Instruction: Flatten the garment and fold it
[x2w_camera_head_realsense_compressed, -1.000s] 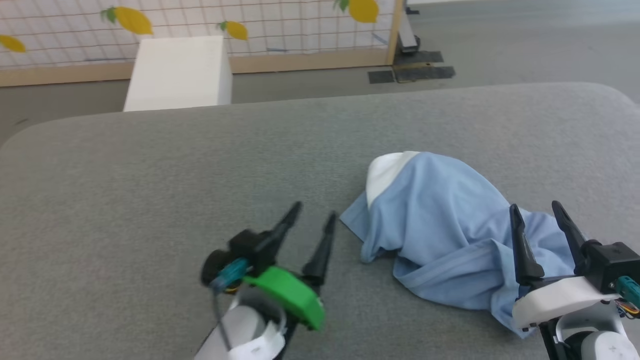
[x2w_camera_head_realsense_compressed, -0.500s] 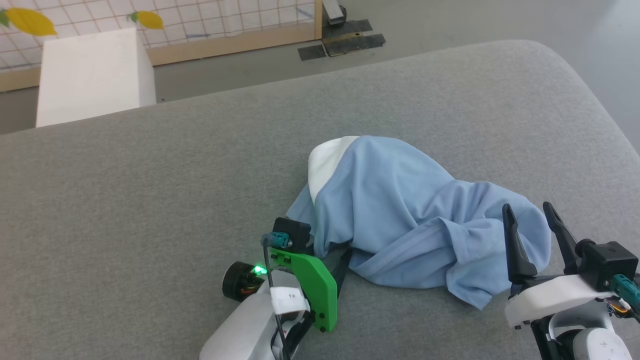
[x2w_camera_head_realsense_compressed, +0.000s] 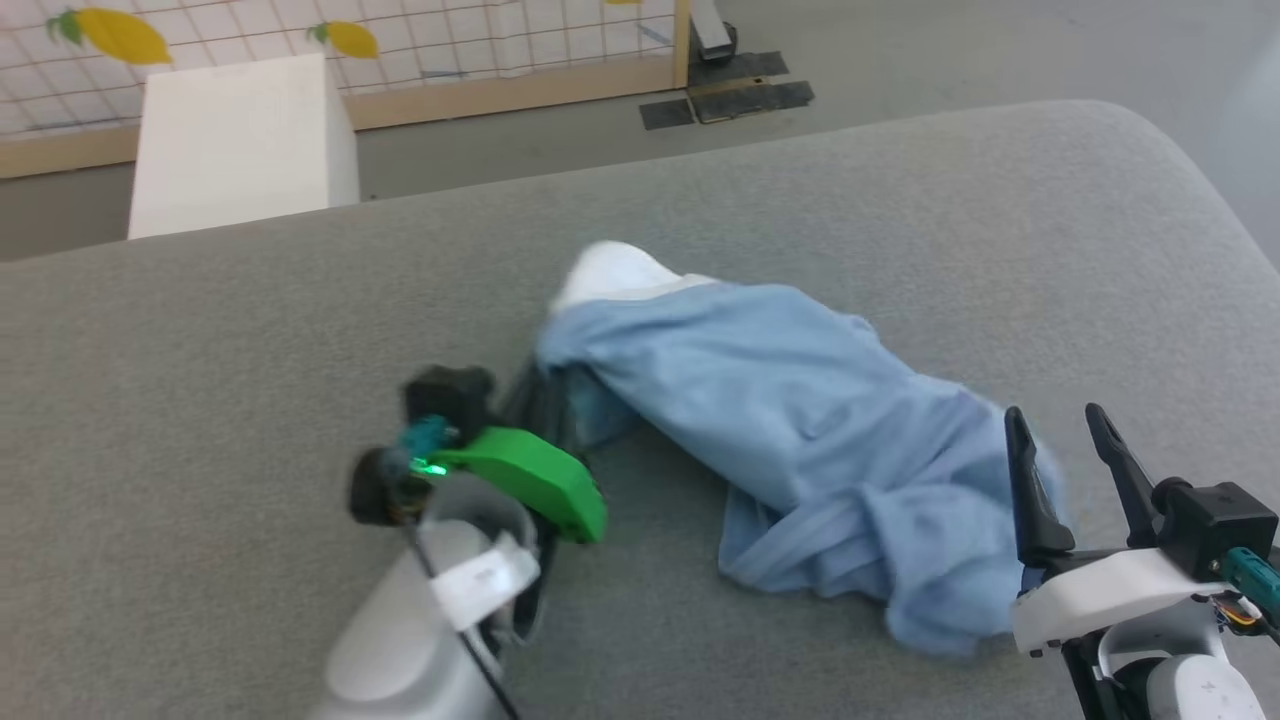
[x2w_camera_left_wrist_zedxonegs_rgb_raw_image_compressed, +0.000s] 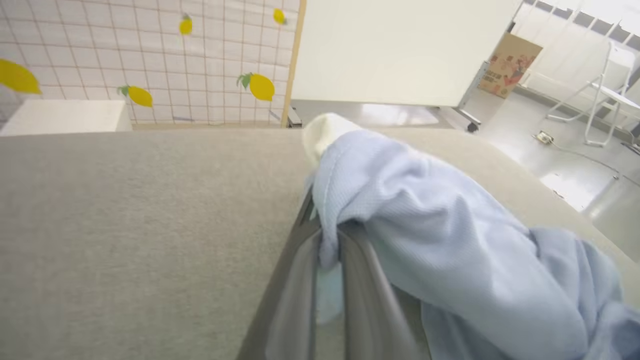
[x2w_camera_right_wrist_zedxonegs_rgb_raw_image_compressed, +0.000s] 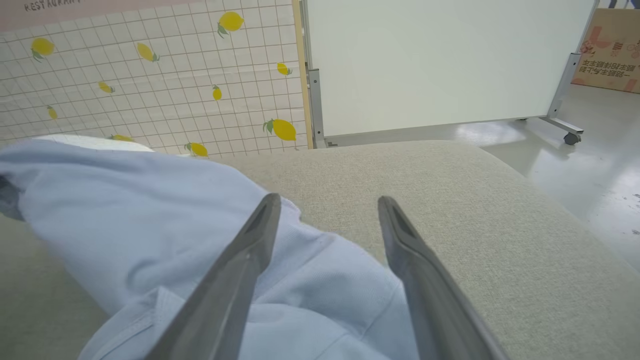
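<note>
**Grey soft table (x2w_camera_head_realsense_compressed: 200, 400) with a blue shirt pulled at one end**

Grey cloth covers the table, and its far right corner is round. Behind the far edge stands a white box (x2w_camera_head_realsense_compressed: 240, 140). Past it is a wall (x2w_camera_head_realsense_compressed: 450, 40) with squares and yellow lemons on it. Two dark flat plates (x2w_camera_head_realsense_compressed: 730, 95) lie on the floor by a wooden post. The right wrist view also shows a big white board (x2w_camera_right_wrist_zedxonegs_rgb_raw_image_compressed: 440, 60) on wheels and a brown cardboard box (x2w_camera_right_wrist_zedxonegs_rgb_raw_image_compressed: 610, 50).

The garment (x2w_camera_head_realsense_compressed: 800, 430) lies bunched on the right half of the table. It runs from the middle down toward the near right side. Its white neck part (x2w_camera_head_realsense_compressed: 610, 270) sits at the far end.

The left gripper (x2w_camera_head_realsense_compressed: 545, 405) is at the shirt's left end. Its two fingers are pressed close with a fold of blue cloth pinched between them. The pinched edge is lifted off the table. Nothing stands between the gripper and the shirt.

The right gripper (x2w_camera_head_realsense_compressed: 1055, 415) is by the near right side, with its fingers spread wide and nothing between them. One finger is over the cloth, but I cannot tell if it touches.

The left gripper is blurry in the head view. The shirt's near end is blurry too. The sleeves are lost in the folds.
</note>
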